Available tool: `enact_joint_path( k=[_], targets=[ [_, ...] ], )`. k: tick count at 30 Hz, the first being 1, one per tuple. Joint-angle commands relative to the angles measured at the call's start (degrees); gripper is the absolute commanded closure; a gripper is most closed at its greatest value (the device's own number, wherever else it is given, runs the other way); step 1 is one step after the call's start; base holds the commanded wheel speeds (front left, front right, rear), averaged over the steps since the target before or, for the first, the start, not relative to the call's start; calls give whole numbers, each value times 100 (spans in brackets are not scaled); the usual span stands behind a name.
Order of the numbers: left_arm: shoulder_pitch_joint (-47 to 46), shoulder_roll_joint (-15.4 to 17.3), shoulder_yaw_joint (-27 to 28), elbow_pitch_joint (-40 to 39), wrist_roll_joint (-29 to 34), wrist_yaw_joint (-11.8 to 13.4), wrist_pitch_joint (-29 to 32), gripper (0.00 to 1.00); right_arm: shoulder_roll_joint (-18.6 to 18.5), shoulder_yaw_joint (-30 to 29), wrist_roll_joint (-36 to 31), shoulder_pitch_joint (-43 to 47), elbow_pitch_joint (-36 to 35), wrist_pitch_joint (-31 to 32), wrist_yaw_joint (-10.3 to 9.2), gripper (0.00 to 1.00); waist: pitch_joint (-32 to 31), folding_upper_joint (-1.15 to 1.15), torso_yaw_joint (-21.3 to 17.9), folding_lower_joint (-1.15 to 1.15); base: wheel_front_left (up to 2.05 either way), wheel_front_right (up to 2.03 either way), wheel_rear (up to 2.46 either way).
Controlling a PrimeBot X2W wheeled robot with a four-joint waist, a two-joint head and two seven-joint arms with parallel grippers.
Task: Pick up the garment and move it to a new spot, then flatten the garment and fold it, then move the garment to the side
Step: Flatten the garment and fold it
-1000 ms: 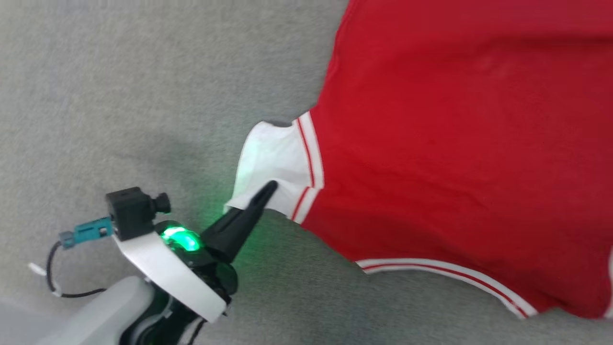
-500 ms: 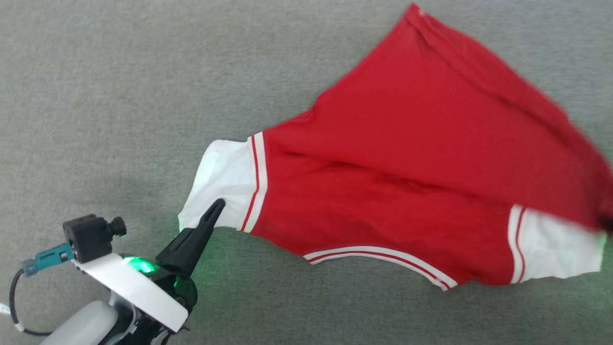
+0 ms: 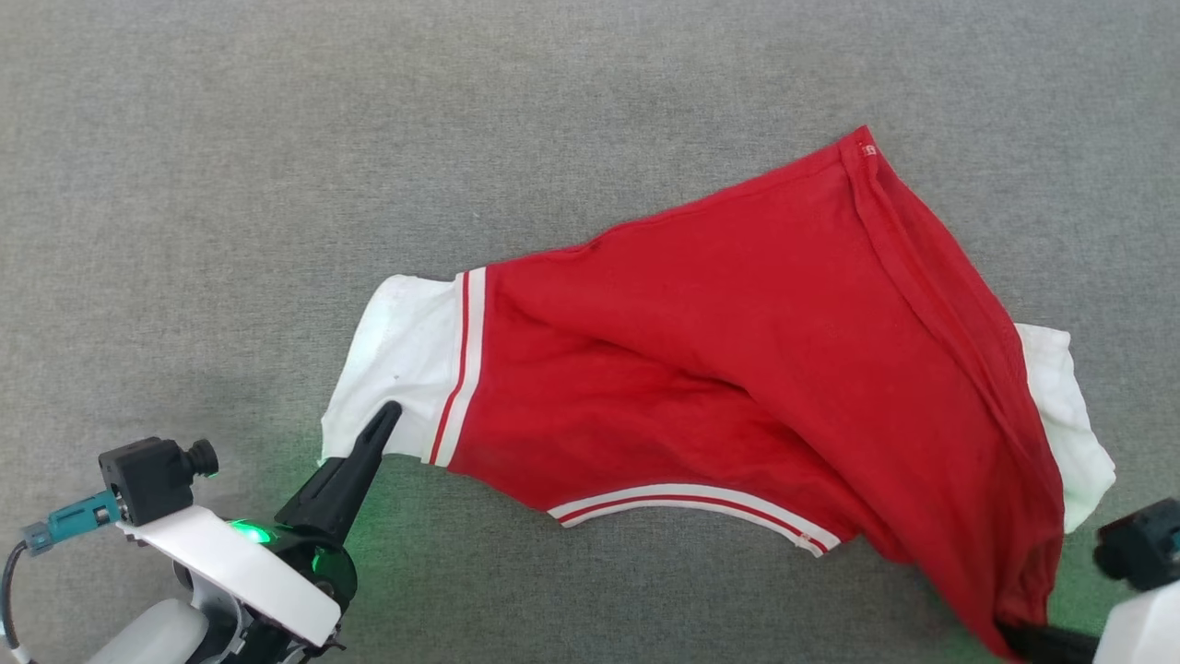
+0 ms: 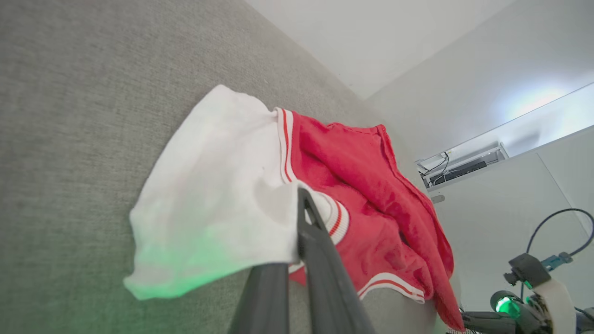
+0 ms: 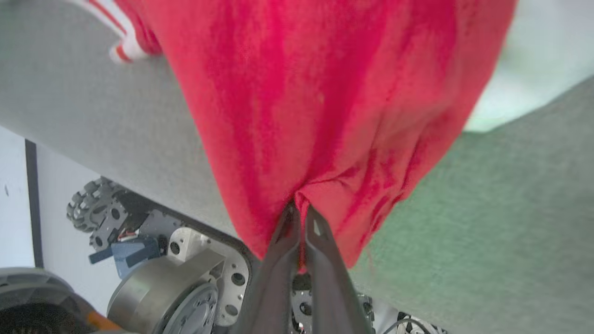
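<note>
Nearest to me, my left hand (image 3: 387, 415), with two long dark fingers, is closed on the near edge of one white sleeve of the bright red soft-fabric short-sleeved shirt (image 3: 737, 369). My right hand (image 3: 1031, 640), at the near right corner, is closed on a bunch of its red cloth, and the right wrist view shows the fabric pinched between the fingers. Between the two hands the shirt lies spread but twisted on the grey felt-like counter (image 3: 277, 184). A curved striped band is toward me, the second white sleeve is half under the red body at the right, and one red corner is at the far side. I judge that this is the flattening step. The next move, I think, calls for drawing both hands apart so that the folds go out, and then laying the cloth down evenly before I let go.
</note>
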Motion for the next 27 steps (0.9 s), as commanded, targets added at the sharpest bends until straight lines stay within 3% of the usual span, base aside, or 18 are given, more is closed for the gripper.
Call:
enact_joint_path(
  k=[1,2,9,14,18,27],
  targets=[
    [22,-10,28,10,16,-26,-32,100,115,-174,-128,-77,-102,-97,2,42,10,0,-23,0,0,0,0],
    [29,-6,37,12,19,-28,-31,100,148,-260,-179,-89,-160,-118,2,0,15,0,-30,0,0,0,0],
    [68,-94,98,-23,88,-33,-32,100,39,-1513,-185,-154,-842,-41,2,0,50,0,15,0,0,0,0],
    [-114,-242,51,-82,189,-37,-30,100,-293,-2097,-106,-1046,-943,-68,2,0,179,0,136,0,0,0,0],
    [-254,-338,-24,-74,267,-40,9,100,-442,-1767,-259,-1979,-583,-283,1,0,318,0,264,0,0,0,0],
    [-788,-666,-339,-8,352,-43,117,100,-357,196,-721,-4383,1168,-251,1,0,747,0,711,0,0,0,0]
  ],
)
